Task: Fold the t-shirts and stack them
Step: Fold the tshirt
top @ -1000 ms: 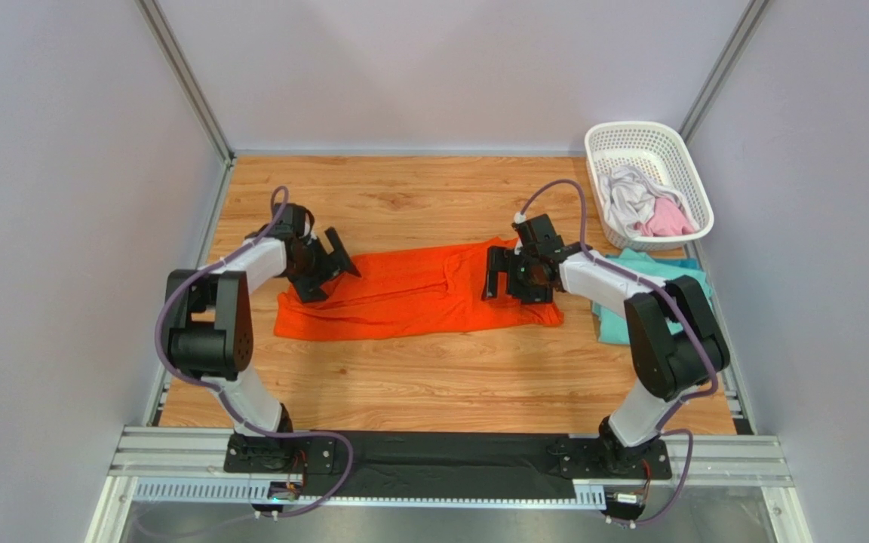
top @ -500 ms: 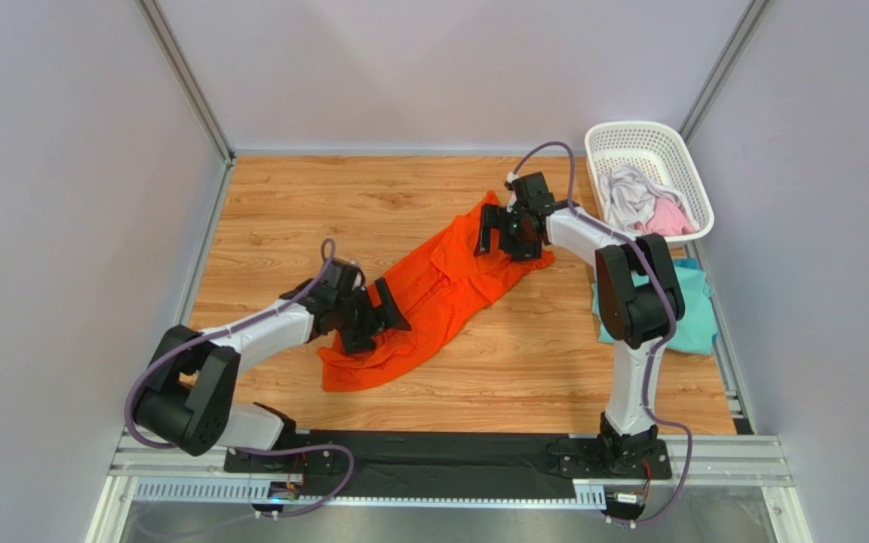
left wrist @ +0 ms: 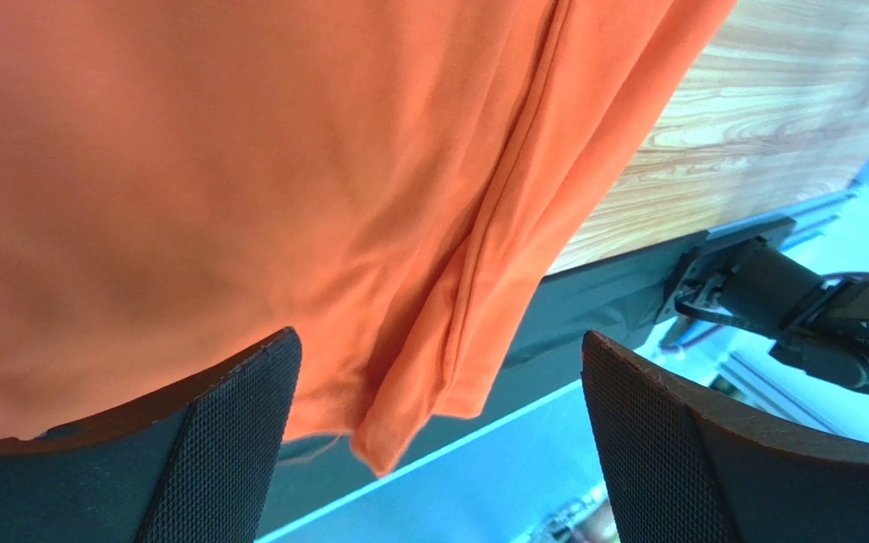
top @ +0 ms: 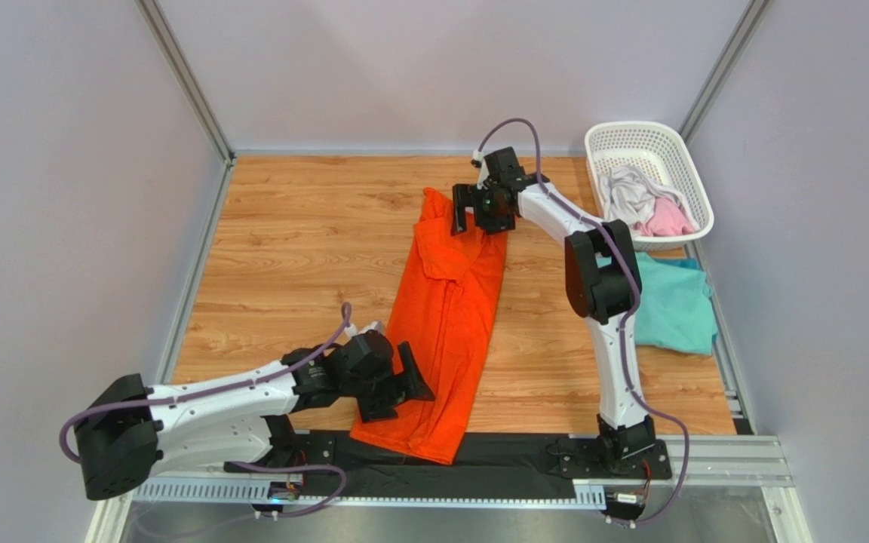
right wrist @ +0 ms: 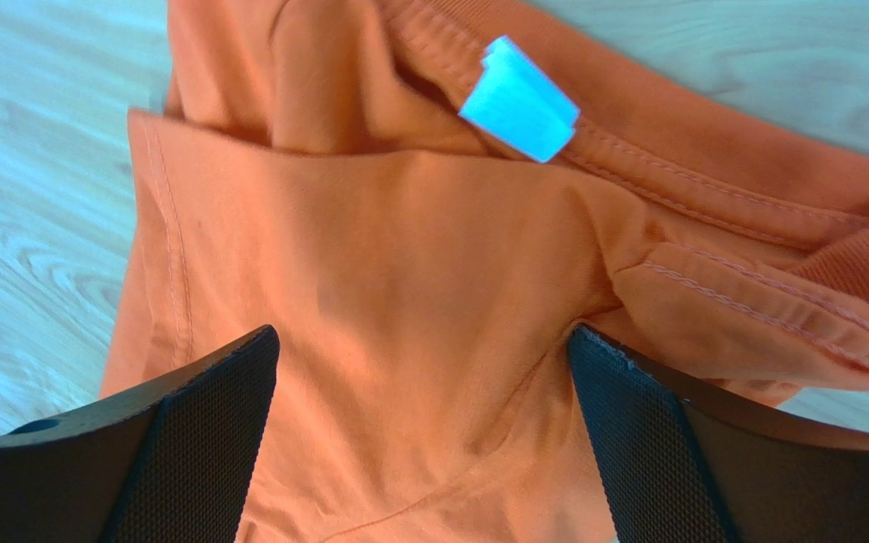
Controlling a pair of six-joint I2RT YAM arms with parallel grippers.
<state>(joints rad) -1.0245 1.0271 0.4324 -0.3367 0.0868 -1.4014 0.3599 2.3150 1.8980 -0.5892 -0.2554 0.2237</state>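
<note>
The bright orange t-shirt [top: 450,306] lies folded into a long strip running from the back of the table to its front edge. Its hem [left wrist: 428,373] hangs over the black front rail, and its collar with a pale label [right wrist: 518,100] is at the far end. My left gripper [top: 405,390] stands open over the hem end [left wrist: 439,453]. My right gripper [top: 475,217] stands open over the collar end [right wrist: 422,441], with cloth below its fingers. A teal t-shirt [top: 671,303] lies at the right edge. Grey-white [top: 629,195] and pink [top: 666,218] t-shirts sit in the basket.
A white lattice basket [top: 677,153] stands at the back right corner. Grey walls close in the wooden table [top: 292,260] at the left, back and right. The black rail [top: 518,464] and both arm bases run along the front.
The orange t-shirt has swung from lying crosswise to lying front to back. My left gripper came toward the front edge and my right gripper went toward the back.
</note>
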